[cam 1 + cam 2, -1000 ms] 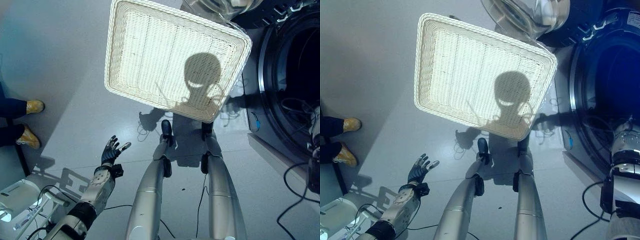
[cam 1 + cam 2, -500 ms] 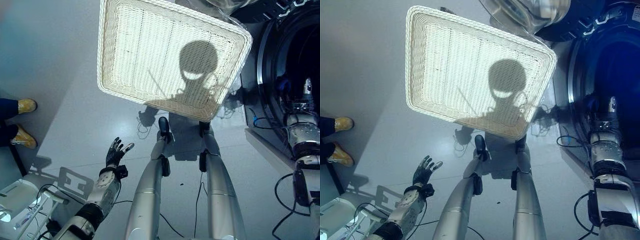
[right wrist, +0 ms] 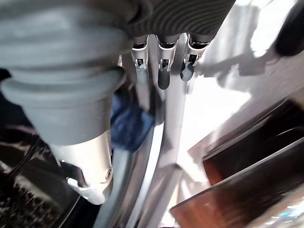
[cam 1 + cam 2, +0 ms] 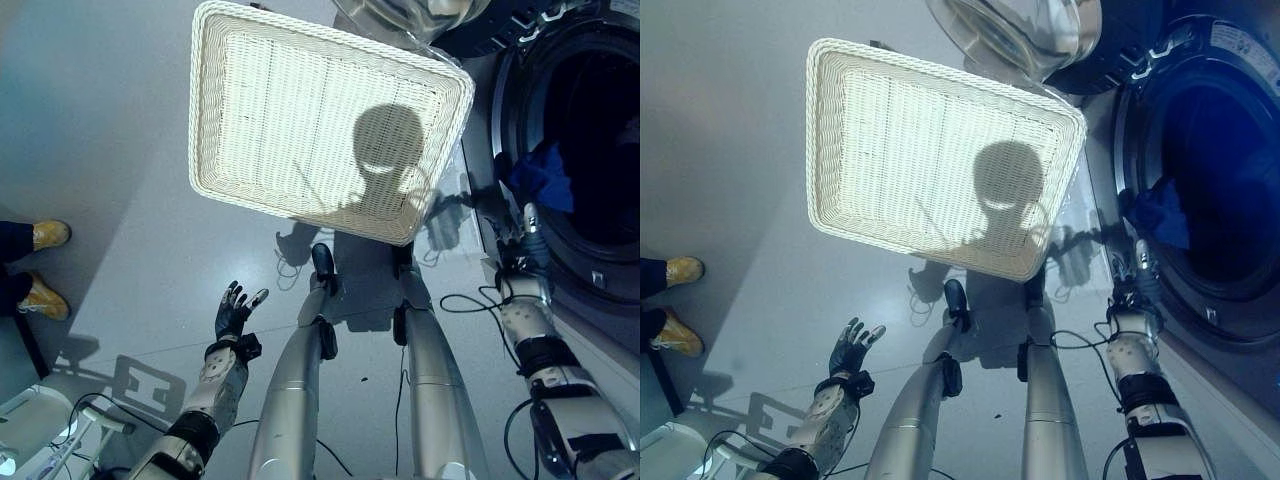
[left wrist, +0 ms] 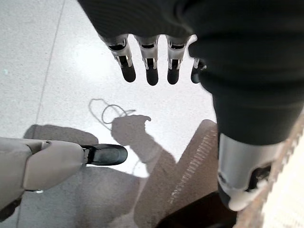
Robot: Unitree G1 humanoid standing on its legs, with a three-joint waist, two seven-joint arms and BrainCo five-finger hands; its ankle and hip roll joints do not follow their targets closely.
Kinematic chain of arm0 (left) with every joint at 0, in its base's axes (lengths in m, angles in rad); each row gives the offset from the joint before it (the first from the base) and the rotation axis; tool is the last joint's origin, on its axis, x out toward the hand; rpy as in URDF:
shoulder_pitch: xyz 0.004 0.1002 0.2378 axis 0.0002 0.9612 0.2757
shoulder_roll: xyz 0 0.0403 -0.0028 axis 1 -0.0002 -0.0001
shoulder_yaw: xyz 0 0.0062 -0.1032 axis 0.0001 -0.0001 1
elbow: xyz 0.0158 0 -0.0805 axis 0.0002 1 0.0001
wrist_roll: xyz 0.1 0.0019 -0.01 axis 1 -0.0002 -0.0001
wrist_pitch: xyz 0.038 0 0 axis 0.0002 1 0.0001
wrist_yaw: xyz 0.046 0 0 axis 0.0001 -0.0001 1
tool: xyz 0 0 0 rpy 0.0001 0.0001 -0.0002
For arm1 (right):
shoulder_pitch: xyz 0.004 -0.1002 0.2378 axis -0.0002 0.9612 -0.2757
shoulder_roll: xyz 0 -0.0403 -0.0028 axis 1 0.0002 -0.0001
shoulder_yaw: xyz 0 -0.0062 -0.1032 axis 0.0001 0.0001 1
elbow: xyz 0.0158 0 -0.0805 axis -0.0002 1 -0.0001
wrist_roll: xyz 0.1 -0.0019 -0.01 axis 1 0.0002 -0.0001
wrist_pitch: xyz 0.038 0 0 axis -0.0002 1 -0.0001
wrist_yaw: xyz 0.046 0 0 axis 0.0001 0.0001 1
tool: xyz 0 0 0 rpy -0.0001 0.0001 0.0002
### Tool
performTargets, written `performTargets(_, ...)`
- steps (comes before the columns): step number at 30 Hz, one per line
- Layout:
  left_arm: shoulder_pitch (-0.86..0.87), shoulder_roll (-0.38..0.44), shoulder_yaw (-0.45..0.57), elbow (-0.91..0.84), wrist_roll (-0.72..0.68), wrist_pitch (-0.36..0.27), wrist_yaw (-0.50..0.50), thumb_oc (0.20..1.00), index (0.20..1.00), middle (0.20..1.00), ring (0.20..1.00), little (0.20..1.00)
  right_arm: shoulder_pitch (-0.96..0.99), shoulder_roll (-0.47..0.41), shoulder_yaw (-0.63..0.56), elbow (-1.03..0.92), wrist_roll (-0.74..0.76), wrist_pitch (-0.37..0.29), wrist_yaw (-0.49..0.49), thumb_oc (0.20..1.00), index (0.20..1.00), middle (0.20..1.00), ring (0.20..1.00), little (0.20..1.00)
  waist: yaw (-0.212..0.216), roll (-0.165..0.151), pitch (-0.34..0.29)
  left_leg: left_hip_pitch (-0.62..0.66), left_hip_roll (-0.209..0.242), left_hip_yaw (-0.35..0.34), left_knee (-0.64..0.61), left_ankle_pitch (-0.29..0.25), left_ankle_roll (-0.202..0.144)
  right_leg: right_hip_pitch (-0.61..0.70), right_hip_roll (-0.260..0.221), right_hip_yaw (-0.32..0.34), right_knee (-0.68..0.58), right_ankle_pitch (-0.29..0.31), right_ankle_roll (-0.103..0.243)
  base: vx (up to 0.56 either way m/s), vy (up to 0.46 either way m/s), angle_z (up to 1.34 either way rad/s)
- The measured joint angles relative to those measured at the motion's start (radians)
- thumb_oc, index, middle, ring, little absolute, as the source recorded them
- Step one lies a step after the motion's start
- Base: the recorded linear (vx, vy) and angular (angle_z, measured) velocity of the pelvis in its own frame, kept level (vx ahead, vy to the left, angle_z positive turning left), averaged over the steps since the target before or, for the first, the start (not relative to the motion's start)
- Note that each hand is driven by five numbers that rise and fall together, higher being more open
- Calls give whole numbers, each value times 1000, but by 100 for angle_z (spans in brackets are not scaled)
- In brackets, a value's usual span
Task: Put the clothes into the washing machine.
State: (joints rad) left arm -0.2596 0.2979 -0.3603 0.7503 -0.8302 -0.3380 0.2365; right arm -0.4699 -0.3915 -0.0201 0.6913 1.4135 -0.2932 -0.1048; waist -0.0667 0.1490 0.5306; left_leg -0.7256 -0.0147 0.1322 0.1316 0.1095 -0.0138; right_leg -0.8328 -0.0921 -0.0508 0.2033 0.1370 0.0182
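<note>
A blue cloth (image 4: 541, 177) lies bunched at the lower lip of the washing machine's (image 4: 603, 285) dark drum mouth at the right. Just in front of that lip my right hand (image 4: 527, 246) hovers with straight fingers, holding nothing. In the right wrist view its fingers (image 3: 161, 68) point past the drum's rim, with the blue cloth (image 3: 129, 125) beyond them. My left hand (image 4: 233, 311) hangs open over the floor at the lower left, and its fingers (image 5: 152, 67) are spread above bare floor. The white wicker basket (image 4: 300, 110) on the floor holds nothing.
The machine's round glass door (image 4: 1011, 36) stands swung open behind the basket's far corner. A person's yellow shoes (image 4: 47, 236) stand at the left edge. A white device (image 4: 22, 440) sits at the lower left.
My right hand has come back out of the drum and down before the machine. A blue cloth now shows at the drum's mouth. The camera has shifted.
</note>
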Motion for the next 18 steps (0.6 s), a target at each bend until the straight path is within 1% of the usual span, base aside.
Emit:
performTargets(5,1,-36,33,50,32,0,-5,1000,1000,1000,1000,1000,65,48,46,13,-13,7,7,1000,1000,1000,1000,1000,-6,-4,2,48,-1,-1,4,-2,2,54,-1,1,-3,2,3,-46,73,0)
performTargets(6,4,-43,39,77,32,1,-11,1000,1000,1000,1000,1000,75,60,64,28,-28,10,5,1000,1000,1000,1000,1000,-9,-9,1,83,0,-1,7,-7,3,93,-1,0,-12,2,5,-31,51,-2)
performTargets(9,10,-46,57,97,32,6,-18,1000,1000,1000,1000,1000,78,76,72,52,-50,18,7,1000,1000,1000,1000,1000,-14,-21,1,113,1,-1,14,-14,10,134,-1,-1,-23,3,9,-13,26,1)
performTargets(10,19,-46,68,117,32,10,-24,1000,1000,1000,1000,1000,81,92,76,92,-83,21,2,1000,1000,1000,1000,1000,-20,-37,-3,145,1,-7,17,-16,6,175,0,-1,-34,4,11,-17,53,8)
performTargets(11,24,-45,73,125,32,13,-26,1000,1000,1000,1000,1000,82,99,76,103,-95,22,1,1000,1000,1000,1000,1000,-22,-43,-2,159,0,-7,17,-17,6,188,0,-1,-35,3,12,-8,50,8)
performTargets(12,29,-45,78,146,33,22,-38,1000,1000,1000,1000,1000,87,107,78,126,-142,22,0,1000,1000,1000,1000,1000,-23,-53,-2,185,-1,-9,18,-20,8,219,-1,-2,-40,3,13,1,38,6)
performTargets(15,43,-45,85,170,39,35,-62,1000,1000,1000,1000,1000,108,108,102,158,-236,22,1,1000,1000,1000,1000,1000,-22,-62,-4,240,-3,-14,16,-27,12,285,-2,-3,-60,4,19,7,32,6)
performTargets(18,61,-46,112,219,72,48,-167,1000,1000,1000,1000,1000,151,103,138,221,-446,-18,22,1000,1000,1000,1000,1000,-8,-67,-5,348,-8,-26,-3,-32,16,404,-8,-14,-87,1,25,11,15,10)
